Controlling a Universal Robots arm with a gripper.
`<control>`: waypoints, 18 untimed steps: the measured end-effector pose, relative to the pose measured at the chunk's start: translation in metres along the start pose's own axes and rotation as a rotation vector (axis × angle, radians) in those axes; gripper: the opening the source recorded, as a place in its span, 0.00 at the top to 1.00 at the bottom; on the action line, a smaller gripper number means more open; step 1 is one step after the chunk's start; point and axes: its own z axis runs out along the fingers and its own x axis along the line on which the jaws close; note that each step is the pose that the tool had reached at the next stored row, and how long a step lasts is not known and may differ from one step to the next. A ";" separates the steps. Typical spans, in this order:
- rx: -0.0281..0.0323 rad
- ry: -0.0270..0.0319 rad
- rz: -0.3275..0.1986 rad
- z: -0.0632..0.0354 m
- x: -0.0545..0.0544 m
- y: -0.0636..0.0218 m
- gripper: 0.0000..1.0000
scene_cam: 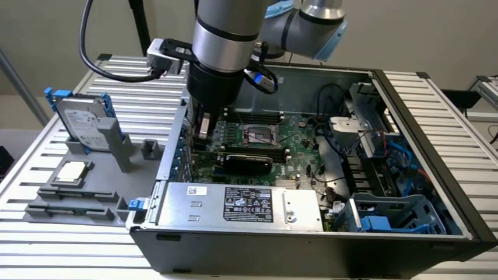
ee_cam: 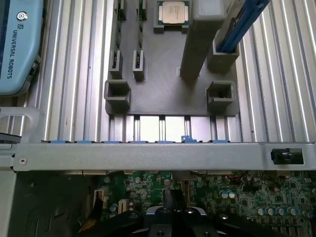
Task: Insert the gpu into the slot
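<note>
My arm [scene_cam: 225,52] reaches straight down into the open computer case [scene_cam: 311,251], fingers closed near the graphics card [scene_cam: 245,160].

My wrist hangs upright over the motherboard's [scene_cam: 300,131] corner by the case wall [ee_cam: 148,157] on the exterior view's left. My gripper [ee_cam: 173,205] is closed tight, nothing between its fingertips, near one end of the card. The card stands on edge low over the board, between the processor socket [scene_cam: 260,137] and the grey power box [scene_cam: 241,204] along the case's front edge. Its long axis runs level from my fingers toward the exterior view's right — parallel to the memory slots [scene_cam: 253,118]. Whether its lower edge sits in the slot I cannot tell.
</note>
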 end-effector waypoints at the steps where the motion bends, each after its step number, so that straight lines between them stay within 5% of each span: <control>1: -0.0055 0.0026 0.001 0.0001 0.000 0.0002 0.89; 5: -0.0179 0.0051 0.011 0.0000 -0.001 0.0004 0.89; 18: -0.0233 -0.0148 0.100 0.0026 -0.001 0.0012 0.89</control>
